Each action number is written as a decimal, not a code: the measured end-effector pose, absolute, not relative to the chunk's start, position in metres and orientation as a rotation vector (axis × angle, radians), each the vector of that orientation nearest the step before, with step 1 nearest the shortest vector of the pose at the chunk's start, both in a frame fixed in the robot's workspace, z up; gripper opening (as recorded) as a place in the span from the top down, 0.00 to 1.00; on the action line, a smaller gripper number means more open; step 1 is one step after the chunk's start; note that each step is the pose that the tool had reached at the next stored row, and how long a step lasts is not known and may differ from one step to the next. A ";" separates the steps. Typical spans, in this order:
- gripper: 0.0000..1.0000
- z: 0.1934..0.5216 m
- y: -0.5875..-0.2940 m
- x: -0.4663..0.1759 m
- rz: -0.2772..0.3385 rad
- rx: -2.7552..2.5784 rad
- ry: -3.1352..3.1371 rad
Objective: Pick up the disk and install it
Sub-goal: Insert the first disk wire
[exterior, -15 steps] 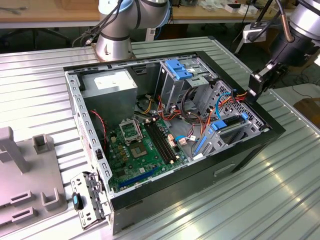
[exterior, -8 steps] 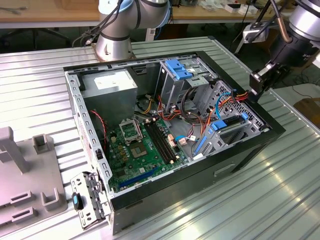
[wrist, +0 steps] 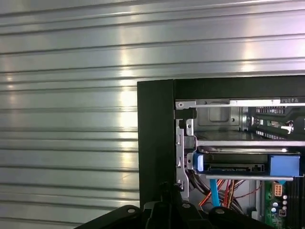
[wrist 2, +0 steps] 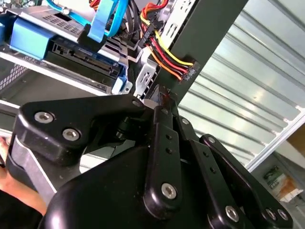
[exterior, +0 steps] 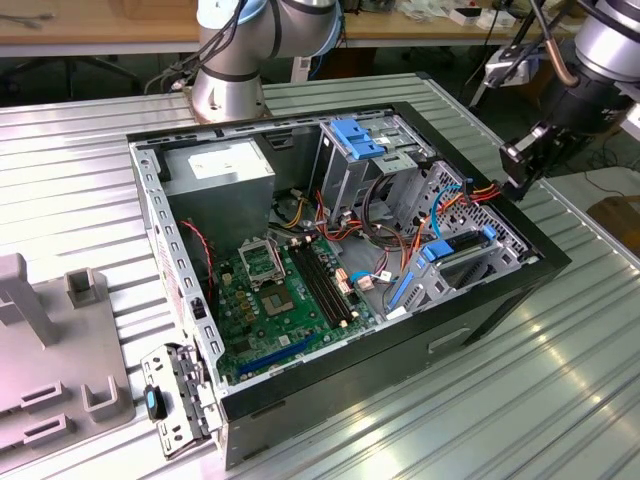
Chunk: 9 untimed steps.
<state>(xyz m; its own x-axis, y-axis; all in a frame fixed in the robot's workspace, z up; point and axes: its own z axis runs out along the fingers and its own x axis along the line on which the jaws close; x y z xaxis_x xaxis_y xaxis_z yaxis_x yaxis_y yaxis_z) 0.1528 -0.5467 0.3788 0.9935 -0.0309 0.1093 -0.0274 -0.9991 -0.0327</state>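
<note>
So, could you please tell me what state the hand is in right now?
Hand: looks closed, with nothing visibly held, close to the rim of the computer case.

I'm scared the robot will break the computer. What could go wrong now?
The gripper sits right beside the red and yellow wires; it might snag them. It is also close to the case's black edge and could bump it. Tugged wires could drag across the disk.
</note>
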 end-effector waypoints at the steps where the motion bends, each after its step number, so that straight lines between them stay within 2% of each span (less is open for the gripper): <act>1: 0.89 0.379 -0.546 0.153 -0.173 -3.106 0.058; 9: 0.89 0.378 -0.535 0.159 -0.179 -3.106 0.127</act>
